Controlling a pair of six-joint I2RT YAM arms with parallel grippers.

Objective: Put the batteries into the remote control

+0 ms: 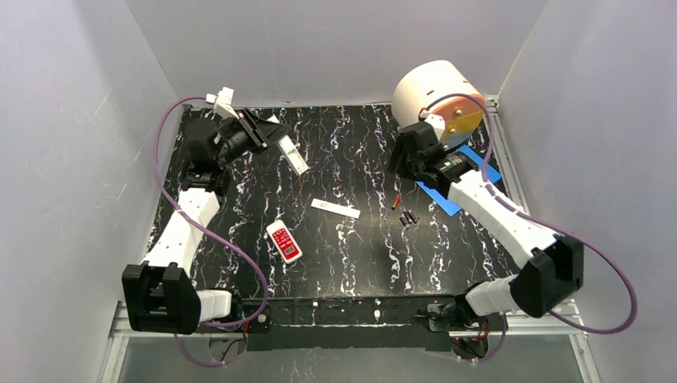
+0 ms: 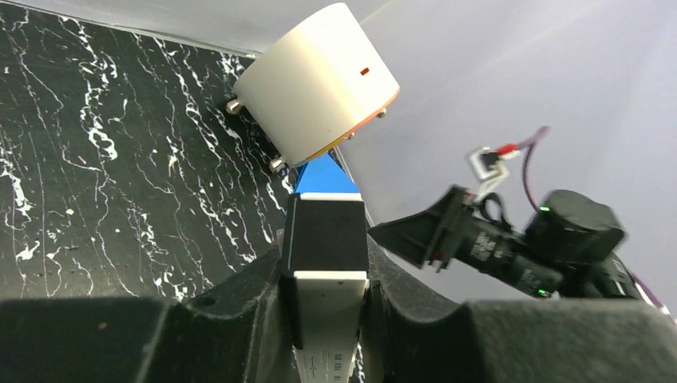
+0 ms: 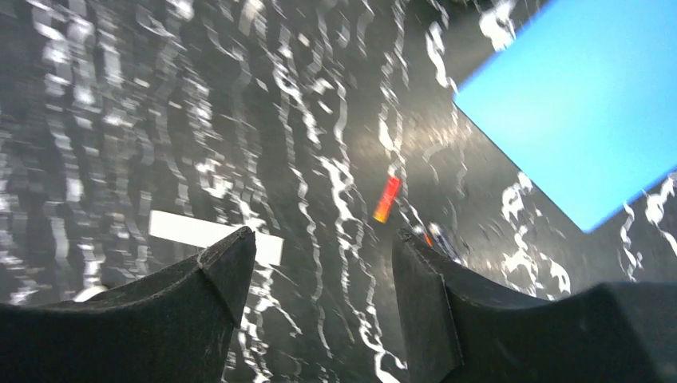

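left gripper [image 2: 326, 278] clamped on the remote control [image 1: 294, 156], held over the table's [image 1: 351, 263] far-left corner | right gripper [image 3: 319, 247] spread, empty, near the batteries [image 1: 407, 217] toward the right edge | next: centre on the red-orange battery [image 3: 387, 198] – grip its sides, not its ends

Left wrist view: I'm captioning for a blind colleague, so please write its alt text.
The left tool clamps a long slim white plastic remote control with a dark rectangular section, held above a black white-veined table. Beyond are a white cylinder with an orange base, a blue sheet and the right arm.
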